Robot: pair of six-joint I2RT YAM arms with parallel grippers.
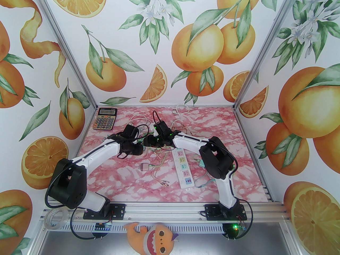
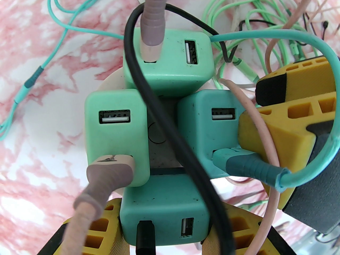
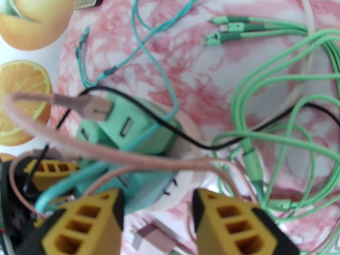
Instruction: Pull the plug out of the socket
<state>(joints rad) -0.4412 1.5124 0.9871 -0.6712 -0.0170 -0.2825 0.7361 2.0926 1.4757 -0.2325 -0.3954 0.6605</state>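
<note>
Plug [image 2: 162, 203], nearest of four, sits gripped in left tool [image 2: 166, 222].

orange-and-leaf printed walls [image 1: 202, 49] enclose a pink marble-patterned tabletop [image 1: 119, 179]; aluminium posts [image 1: 66, 44] climb the corners, an aluminium rail [image 1: 164, 212] lines the near edge; bright, even light.

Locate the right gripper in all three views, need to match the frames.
Top external: right gripper at table centre, at the end of the right arm.
Left wrist: its yellow fingers at the right edge, one beside the teal charger.
Right wrist: its fingers along the bottom edge, apart.
Shared landmark: green charger cluster, both wrist views.
</note>
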